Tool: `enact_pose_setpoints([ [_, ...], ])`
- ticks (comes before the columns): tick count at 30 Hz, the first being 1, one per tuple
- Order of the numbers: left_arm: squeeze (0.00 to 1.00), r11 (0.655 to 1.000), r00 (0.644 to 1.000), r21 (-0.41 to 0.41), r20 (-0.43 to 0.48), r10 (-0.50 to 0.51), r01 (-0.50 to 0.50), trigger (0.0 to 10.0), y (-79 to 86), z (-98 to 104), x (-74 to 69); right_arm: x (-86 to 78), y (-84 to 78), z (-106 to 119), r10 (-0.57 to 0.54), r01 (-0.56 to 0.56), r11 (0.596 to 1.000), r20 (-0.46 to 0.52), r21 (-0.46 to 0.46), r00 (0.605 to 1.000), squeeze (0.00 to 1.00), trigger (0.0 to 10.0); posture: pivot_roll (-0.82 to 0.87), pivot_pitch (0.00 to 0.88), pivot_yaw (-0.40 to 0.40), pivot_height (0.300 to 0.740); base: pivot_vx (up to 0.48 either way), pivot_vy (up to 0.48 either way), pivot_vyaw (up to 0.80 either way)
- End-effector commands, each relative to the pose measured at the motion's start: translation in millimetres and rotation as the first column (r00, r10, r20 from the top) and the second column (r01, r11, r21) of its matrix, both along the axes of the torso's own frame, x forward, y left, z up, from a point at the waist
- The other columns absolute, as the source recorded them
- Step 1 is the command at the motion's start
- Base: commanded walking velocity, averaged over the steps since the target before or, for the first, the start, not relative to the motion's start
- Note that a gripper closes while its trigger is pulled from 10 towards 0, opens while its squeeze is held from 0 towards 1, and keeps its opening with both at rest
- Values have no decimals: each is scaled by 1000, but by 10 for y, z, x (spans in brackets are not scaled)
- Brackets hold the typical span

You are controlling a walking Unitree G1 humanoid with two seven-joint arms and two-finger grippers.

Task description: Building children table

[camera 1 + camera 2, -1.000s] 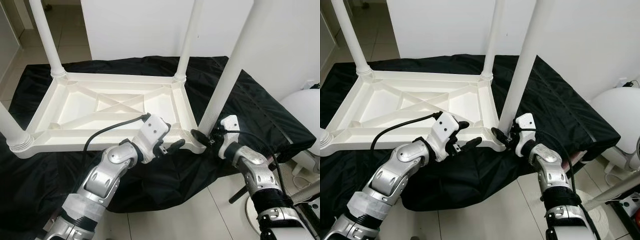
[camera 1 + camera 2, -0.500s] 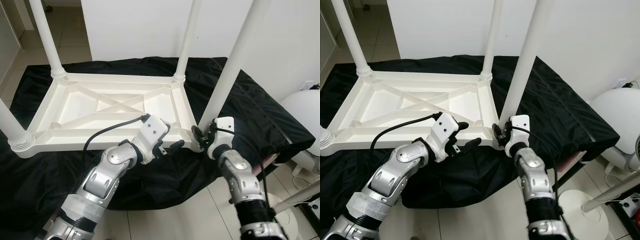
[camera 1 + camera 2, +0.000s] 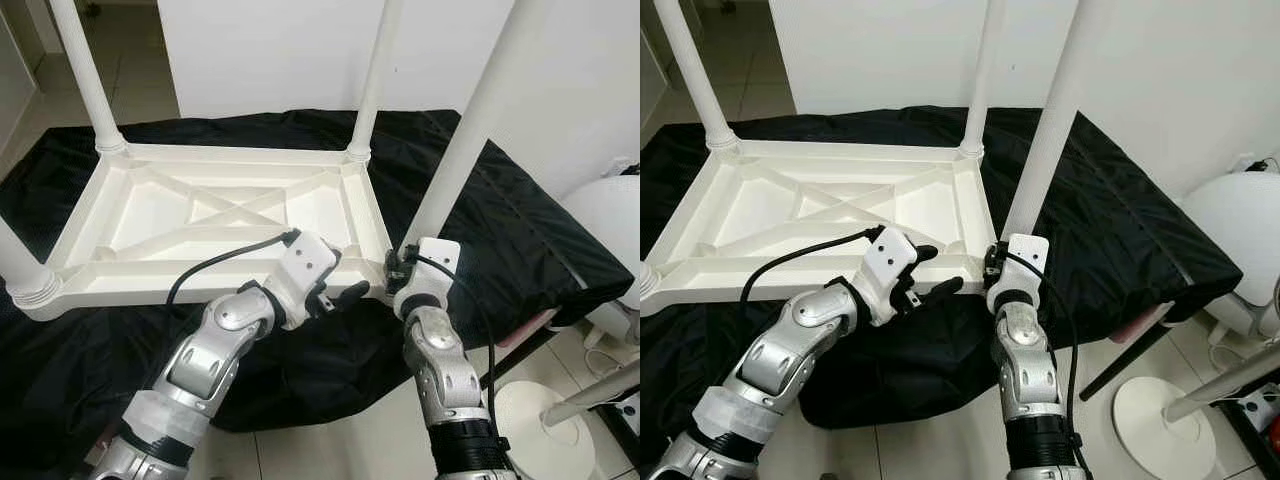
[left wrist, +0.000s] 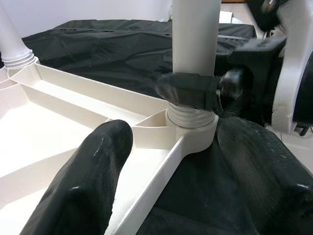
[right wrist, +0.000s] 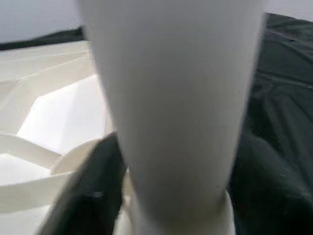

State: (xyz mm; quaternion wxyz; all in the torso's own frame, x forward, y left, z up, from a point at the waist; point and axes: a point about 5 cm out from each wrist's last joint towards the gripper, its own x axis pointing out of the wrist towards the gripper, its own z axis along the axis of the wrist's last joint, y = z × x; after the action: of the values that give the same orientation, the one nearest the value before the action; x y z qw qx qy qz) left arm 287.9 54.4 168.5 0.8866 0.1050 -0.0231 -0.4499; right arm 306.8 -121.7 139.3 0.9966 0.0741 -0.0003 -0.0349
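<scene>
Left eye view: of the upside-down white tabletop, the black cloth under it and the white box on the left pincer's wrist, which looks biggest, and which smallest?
1. Black cloth, spreading past the tabletop on every side.
2. Upside-down white tabletop.
3. White box on the left pincer's wrist, smallest, although it is nearest the camera.

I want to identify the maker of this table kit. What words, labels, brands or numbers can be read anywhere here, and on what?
None: no readable text appears in any view.
The upturned white table and its legs are plain, with no print or sticker.
The black cloth under it bears no label.
The left pincer and right pincer housings carry no legible marking.
</scene>
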Motion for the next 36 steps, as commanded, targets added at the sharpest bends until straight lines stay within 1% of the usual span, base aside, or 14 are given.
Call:
enact_pose_setpoints([
  [1, 0, 1000, 1000, 6, -11, -16, 16, 10000, -17, -15, -23, -63, 17, -64, 18, -17, 1000, -25, 21, 1000, 1000, 10000, -23, 11, -54, 740, 0, 0, 0],
  [5, 0, 1000, 1000, 7, -12, -14, 14, 10000, -12, -21, -24, -81, -2, -38, 21, -21, 1000, -13, 4, 1000, 1000, 10000, -23, 12, -55, 740, 0, 0, 0],
  [12, 0, 999, 1000, 30, -6, -10, 10, 10000, -6, -48, -30, -116, -188, -20, 65, -64, 997, 5, -47, 998, 1000, 10000, -28, 17, -59, 740, 0, 0, 0],
  [13, 0, 1000, 1000, 29, -8, -9, 9, 10000, -7, -48, -28, -121, -228, -28, 77, -77, 996, -3, -43, 997, 345, 10000, -29, 20, -60, 740, 0, 0, 0],
  [14, 0, 1000, 1000, 25, -8, -8, 9, 10000, -8, -44, -26, -126, -262, -32, 111, -111, 993, -5, -33, 994, 345, 10000, -30, 21, -59, 740, 0, 0, 0],
  [15, 0, 1000, 1000, 15, -10, -6, 6, 10000, -11, -35, -22, -122, -303, -41, 168, -168, 985, -4, -32, 986, 0, 10000, -36, 24, -55, 740, 0, 0, 0],
  [17, 0, 1000, 1000, 15, -10, -6, 6, 10000, -11, -35, -22, -122, -303, -41, 168, -168, 985, -4, -32, 986, 0, 10000, -36, 24, -55, 740, 0, 0, 0],
  [19, 0, 1000, 1000, 5, -13, -3, 3, 10000, -19, -25, -14, -99, -367, -54, 270, -270, 961, 0, -64, 963, 0, 10000, -36, 25, -55, 740, 0, 0, 0],
  [23, 0, 1000, 1000, 4, -11, -2, 2, 10000, -24, -20, -9, -74, -403, -54, 320, -318, 941, 3, -112, 947, 0, 10000, -34, 25, -52, 740, 0, 0, 0],
  [25, 0, 1000, 1000, 6, -7, 0, 0, 10000, -22, -8, 4, -22, -455, -45, 416, -408, 894, 2, -185, 910, 0, 10000, -29, 25, -51, 740, 0, 0, 0],
  [27, 0, 1000, 1000, 7, -3, 4, -4, 10000, -14, 5, 16, 28, -490, -42, 455, -445, 870, -6, -212, 891, 0, 10000, -27, 25, -50, 740, 0, 0, 0],
  [29, 0, 1000, 1000, 7, -3, 4, -4, 10000, -14, 5, 16, 28, -490, -42, 455, -445, 870, -6, -212, 891, 0, 10000, -27, 25, -50, 740, 0, 0, 0],
  [32, 0, 1000, 1000, 7, 2, 9, -9, 10000, -9, 22, 33, 192, -546, -27, 515, -505, 820, -39, -268, 856, 0, 10000, -21, 26, -50, 740, 0, 0, 0],
  [36, 0, 1000, 1000, 7, 5, 11, -11, 10000, -8, 32, 35, 296, -554, -1, 564, -556, 774, -68, -303, 823, 0, 10000, -19, 26, -50, 740, 0, 0, 0],
])
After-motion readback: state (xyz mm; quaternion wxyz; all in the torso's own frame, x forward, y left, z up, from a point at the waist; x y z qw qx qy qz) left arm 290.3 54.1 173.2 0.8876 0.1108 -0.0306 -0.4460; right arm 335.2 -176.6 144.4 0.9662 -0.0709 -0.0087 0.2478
